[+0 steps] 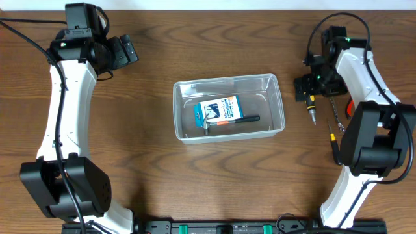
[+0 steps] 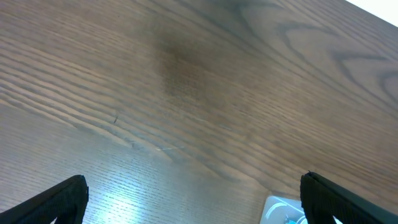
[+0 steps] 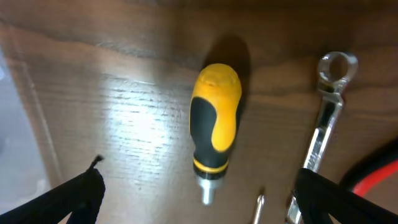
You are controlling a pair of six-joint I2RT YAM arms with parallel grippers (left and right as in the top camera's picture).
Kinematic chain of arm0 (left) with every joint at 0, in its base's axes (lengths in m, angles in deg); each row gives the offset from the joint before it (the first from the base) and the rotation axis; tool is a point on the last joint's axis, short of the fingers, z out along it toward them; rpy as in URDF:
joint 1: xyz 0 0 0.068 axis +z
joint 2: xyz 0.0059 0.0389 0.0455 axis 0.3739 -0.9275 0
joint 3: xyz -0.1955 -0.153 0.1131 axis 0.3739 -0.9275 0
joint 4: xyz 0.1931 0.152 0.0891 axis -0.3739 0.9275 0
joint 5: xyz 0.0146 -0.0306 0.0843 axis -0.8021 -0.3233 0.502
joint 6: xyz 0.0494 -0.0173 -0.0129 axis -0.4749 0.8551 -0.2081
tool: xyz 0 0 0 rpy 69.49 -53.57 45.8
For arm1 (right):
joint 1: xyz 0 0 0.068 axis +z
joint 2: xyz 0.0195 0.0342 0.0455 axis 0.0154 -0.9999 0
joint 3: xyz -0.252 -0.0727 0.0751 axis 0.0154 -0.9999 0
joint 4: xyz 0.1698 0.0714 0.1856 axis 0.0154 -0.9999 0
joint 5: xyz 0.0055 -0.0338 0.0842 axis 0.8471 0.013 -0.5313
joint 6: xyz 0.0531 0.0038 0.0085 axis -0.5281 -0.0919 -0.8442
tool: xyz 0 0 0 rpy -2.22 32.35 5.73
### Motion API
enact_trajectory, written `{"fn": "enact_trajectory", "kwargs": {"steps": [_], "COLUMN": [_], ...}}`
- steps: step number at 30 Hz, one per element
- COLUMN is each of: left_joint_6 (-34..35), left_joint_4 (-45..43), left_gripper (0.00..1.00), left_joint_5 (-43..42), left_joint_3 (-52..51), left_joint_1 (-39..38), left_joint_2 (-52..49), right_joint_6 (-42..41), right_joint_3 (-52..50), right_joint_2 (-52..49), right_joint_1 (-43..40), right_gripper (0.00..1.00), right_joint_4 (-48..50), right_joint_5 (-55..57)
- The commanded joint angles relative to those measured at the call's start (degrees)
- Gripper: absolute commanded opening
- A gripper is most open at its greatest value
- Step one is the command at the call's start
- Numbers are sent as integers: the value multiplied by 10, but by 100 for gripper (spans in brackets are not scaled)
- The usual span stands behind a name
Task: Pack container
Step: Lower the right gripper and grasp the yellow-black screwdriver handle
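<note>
On the right of the bench [image 1: 195, 32], a slim wrench [image 3: 326, 118] lies flat with its ring end pointing away. A red-and-black handle [image 3: 373, 174] shows just beside it at the edge of the right wrist view. Just left of the wrench lies a yellow-and-black screwdriver [image 3: 214, 124], its metal tip toward the camera. The right end effector [image 3: 198, 175] hangs over it with the jaws spread wide, one on each side of the screwdriver and touching nothing.

Further in, at the middle of the bench, stands the container [image 1: 273, 104], upright and well apart from both arms. Inside it lie a blue-and-white box [image 1: 220, 109] and what looks like a small hammer [image 1: 244, 119] with a black handle, touching the box.

Farthest off, at the back left, the left end effector [image 2: 193, 186] is open above bare wood and grips nothing.
</note>
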Motion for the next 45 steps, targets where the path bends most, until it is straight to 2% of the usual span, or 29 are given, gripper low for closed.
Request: {"fn": "enact_trajectory", "kwargs": {"steps": [1, 5, 9, 15, 20, 39, 45], "left_joint_6": [7, 7, 7, 7, 7, 7, 7], "left_joint_4": [1, 1, 1, 1, 1, 1, 1], "left_gripper": [98, 98, 98, 98, 98, 98, 98], "left_joint_5": [-2, -2, -2, -2, -2, -2, -2], "left_joint_3": [8, 8, 8, 8, 8, 8, 8], "left_joint_1": [1, 1, 1, 1, 1, 1, 1], "left_joint_2": [0, 0, 0, 0, 0, 0, 0], "right_joint_6": [18, 18, 18, 18, 18, 17, 16], "right_joint_3": [-29, -53, -59, -59, -59, -63, -94], "right_joint_2": [-9, -9, -9, -9, -9, -24, -30], "right_joint_1": [3, 2, 2, 2, 1, 1, 1], "right_gripper": [99, 99, 92, 67, 70, 64, 64], "right_joint_4": [13, 34, 42, 52, 64, 131, 162], "right_joint_5": [0, 0, 0, 1, 19, 25, 24]}}
